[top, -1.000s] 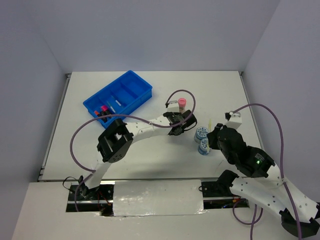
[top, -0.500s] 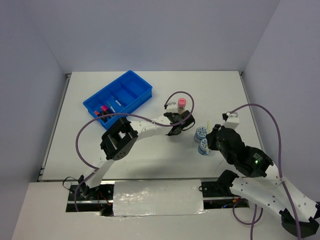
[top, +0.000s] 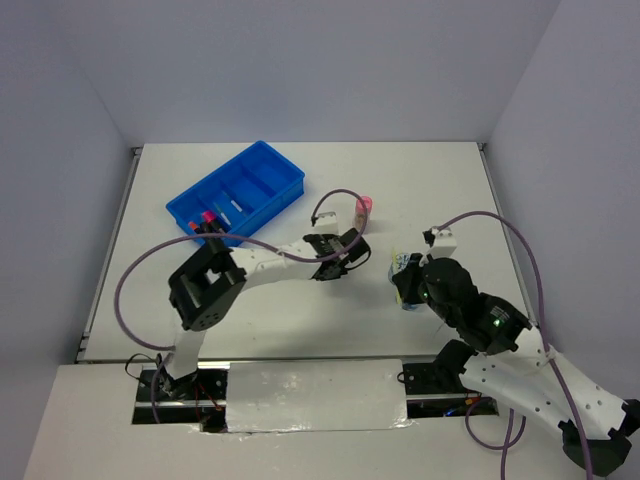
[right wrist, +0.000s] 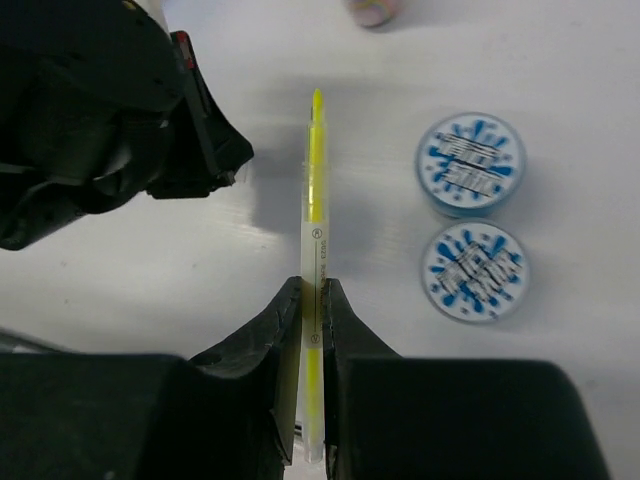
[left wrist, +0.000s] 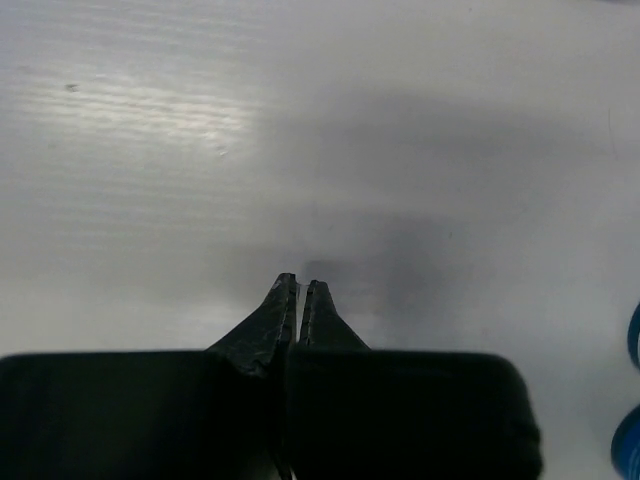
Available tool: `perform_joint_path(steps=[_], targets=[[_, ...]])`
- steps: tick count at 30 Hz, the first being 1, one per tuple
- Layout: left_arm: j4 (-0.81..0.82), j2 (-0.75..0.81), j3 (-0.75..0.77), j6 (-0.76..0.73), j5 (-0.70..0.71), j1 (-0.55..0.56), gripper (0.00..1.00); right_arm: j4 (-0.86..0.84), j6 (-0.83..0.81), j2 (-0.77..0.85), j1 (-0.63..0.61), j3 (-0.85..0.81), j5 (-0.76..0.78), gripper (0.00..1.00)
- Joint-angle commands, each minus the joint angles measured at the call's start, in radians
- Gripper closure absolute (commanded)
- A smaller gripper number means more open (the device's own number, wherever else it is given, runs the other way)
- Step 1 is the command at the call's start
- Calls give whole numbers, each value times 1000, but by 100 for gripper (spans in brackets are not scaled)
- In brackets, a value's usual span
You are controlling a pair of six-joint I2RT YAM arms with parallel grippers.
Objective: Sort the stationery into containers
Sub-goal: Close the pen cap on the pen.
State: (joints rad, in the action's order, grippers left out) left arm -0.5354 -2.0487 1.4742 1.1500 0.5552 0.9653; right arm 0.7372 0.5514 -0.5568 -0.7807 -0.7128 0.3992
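right gripper [right wrist: 311, 295], lower centre, grips a yellow pen [right wrist: 315, 200] pointing up the frame; left gripper [left wrist: 300, 290], lower centre, is clenched, fingertips touching, over the table [left wrist: 300, 120].

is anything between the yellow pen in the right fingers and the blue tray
Yes. The left arm lies across the table between the yellow pen in the right fingers and the blue tray, with the shut left fingers close beside the pen. A straight carry would likely hit it.

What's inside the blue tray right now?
At the near end of the blue tray lie black highlighters with pink and reddish caps; a small pale item sits mid-tray. Far compartments look bare. The left arm may hide the nearest corner; their count is unclear.
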Motion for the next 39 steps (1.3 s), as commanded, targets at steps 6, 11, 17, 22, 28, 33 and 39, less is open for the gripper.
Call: perform_joint_path(steps=[6,11,17,22,28,33,39], targets=[[404,572,-377,-228,24,-4,100,-563,-73,-11,-48,239,-404,100],[783,963,-670,-352,-14,-17,100,-876,-54,-95,-265,323,-312,100],[1109,1246,-923,-395,-161,-31,100,-1140,-8,-167,-425,360,-47,100],[1172,1341,-992,-377,-212,-33,100,-1184,-82,-233,-526,284,10,100],[1213,1400,-1028,-316,-219,-33,100,-1191,-143,-281,-624,227,136,100],[1204,1403,-1034,-288,-209,-31,100,-1208,-182,-301,-667,201,188,100],[1187,1404,-1037,-273,-215,-31,100,-1211,-209,-313,-681,184,211,100]])
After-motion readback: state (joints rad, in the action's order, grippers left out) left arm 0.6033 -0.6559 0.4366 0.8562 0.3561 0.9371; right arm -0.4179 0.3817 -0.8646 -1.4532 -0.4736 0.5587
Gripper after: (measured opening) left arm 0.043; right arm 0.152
